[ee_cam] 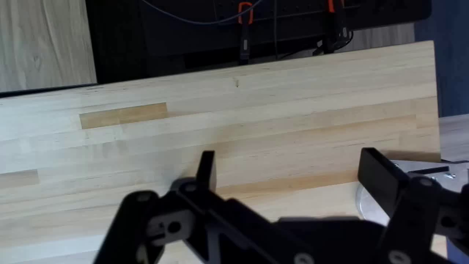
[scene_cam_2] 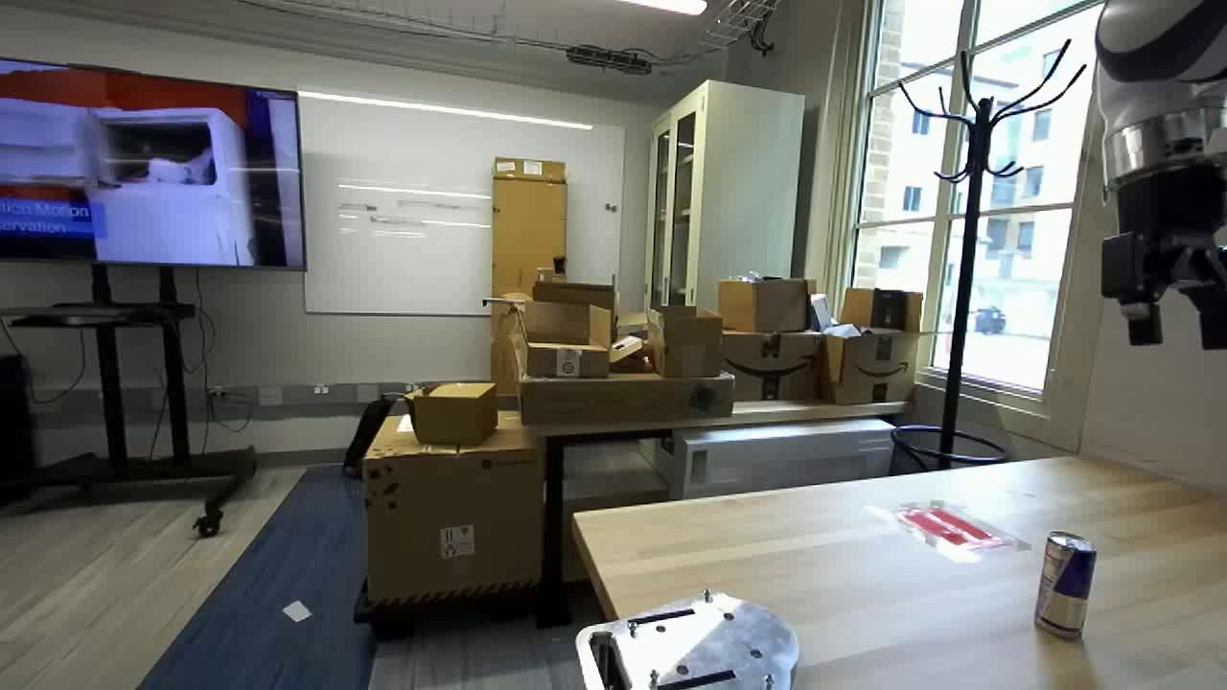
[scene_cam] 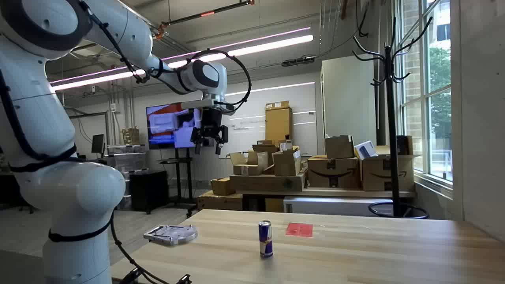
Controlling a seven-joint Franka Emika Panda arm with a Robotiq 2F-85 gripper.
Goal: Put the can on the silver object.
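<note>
The can [scene_cam: 265, 239] stands upright on the wooden table, dark blue with a silvery top; it also shows in an exterior view [scene_cam_2: 1064, 586]. It is out of the wrist view. The silver object [scene_cam: 170, 234] is a low metal plate with slots and screws at the table's edge, also in an exterior view [scene_cam_2: 733, 637]. In the wrist view a part of it [ee_cam: 373, 207] shows behind the finger on the right, which hides some of it. My gripper [scene_cam: 208, 149] is open and empty, high above the table. Its fingers are spread apart in the wrist view [ee_cam: 287, 165].
A flat red item [scene_cam: 299, 229] lies on the table [scene_cam: 355, 256] behind the can. A coat stand [scene_cam: 390, 118] stands beyond the table near the window. Cardboard boxes [scene_cam: 333, 171] are stacked on a surface behind. A dark shelf with cables and orange-marked clamps [ee_cam: 245, 33] adjoins the table edge.
</note>
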